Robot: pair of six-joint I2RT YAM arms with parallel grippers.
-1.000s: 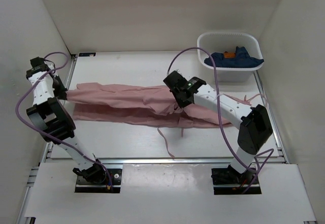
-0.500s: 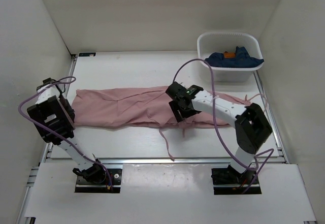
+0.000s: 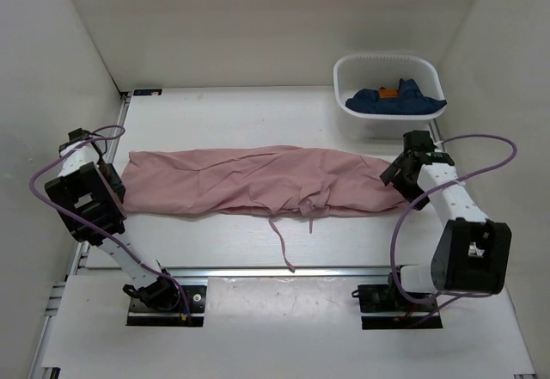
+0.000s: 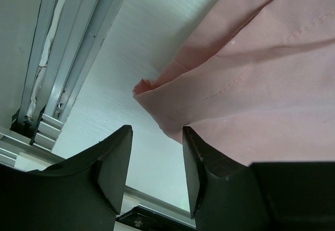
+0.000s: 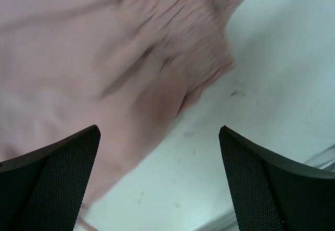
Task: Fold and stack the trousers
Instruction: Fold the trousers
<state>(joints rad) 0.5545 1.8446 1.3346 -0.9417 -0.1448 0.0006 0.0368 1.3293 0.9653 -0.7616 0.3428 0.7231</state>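
Note:
The dusty-pink trousers [image 3: 249,181] lie flat in a long strip across the table, folded lengthwise. Thin drawstrings [image 3: 281,243] trail off their front edge. My left gripper [image 3: 110,180] sits at the strip's left end. In the left wrist view it [image 4: 157,132] is open, with bare table between the fingers and a folded trousers corner [image 4: 157,92] just beyond the tips. My right gripper [image 3: 397,180] is at the strip's right end. Seen from the right wrist, it [image 5: 159,131] is wide open and empty above the trousers' edge [image 5: 104,58].
A white basket [image 3: 387,56] stands at the back right with a dark blue garment [image 3: 395,100] inside. White walls close in the left, back and right sides. Metal rails [image 4: 68,58] run along the table's left edge.
Both grippers have opened and let go of the trousers, which now lie flat. The right arm swung from the middle to the right end. The left arm came down at the left end.

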